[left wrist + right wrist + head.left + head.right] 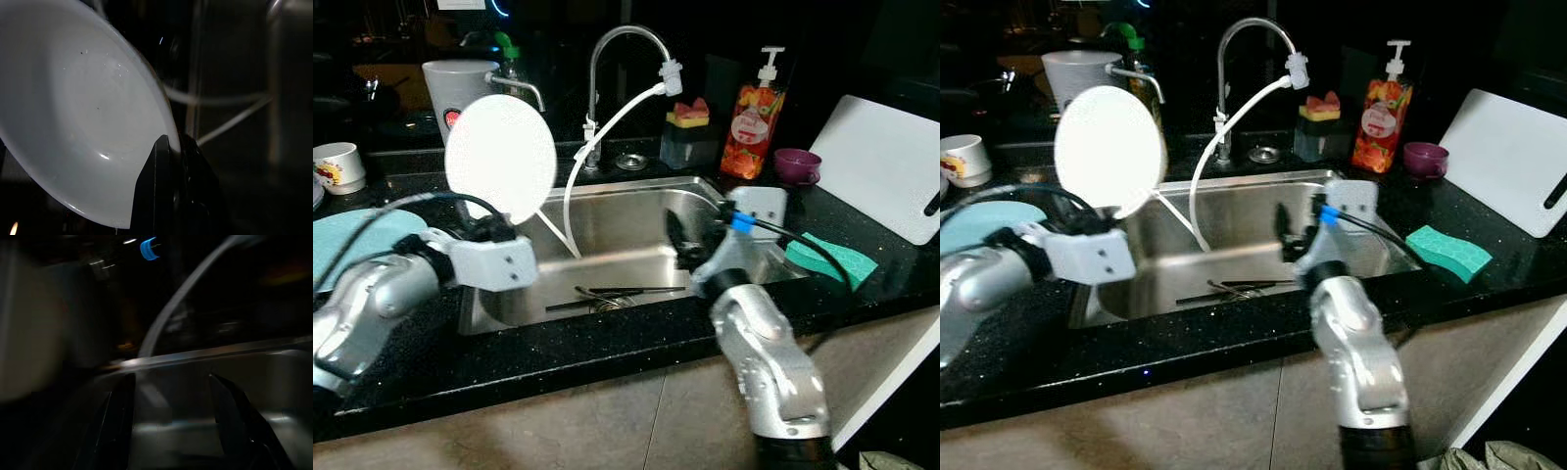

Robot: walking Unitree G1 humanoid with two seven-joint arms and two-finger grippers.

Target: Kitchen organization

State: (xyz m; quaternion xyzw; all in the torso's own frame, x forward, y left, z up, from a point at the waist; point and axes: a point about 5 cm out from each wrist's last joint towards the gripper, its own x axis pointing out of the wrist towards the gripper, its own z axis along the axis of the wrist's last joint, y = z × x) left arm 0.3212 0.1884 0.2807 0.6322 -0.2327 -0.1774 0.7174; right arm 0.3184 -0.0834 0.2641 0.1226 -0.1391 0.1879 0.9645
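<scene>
From the remote station, I saw the left gripper (171, 161) raised over the sink's (636, 211) left rim, its fingers (156, 191) clamped on the edge of a white plate (500, 157) held upright. The right gripper (171, 426) reached over the basin, fingers spread and holding nothing. Dark utensils (607, 294) lay near the drain; a green sponge (830, 258) sat on the black surface (558, 343).
</scene>
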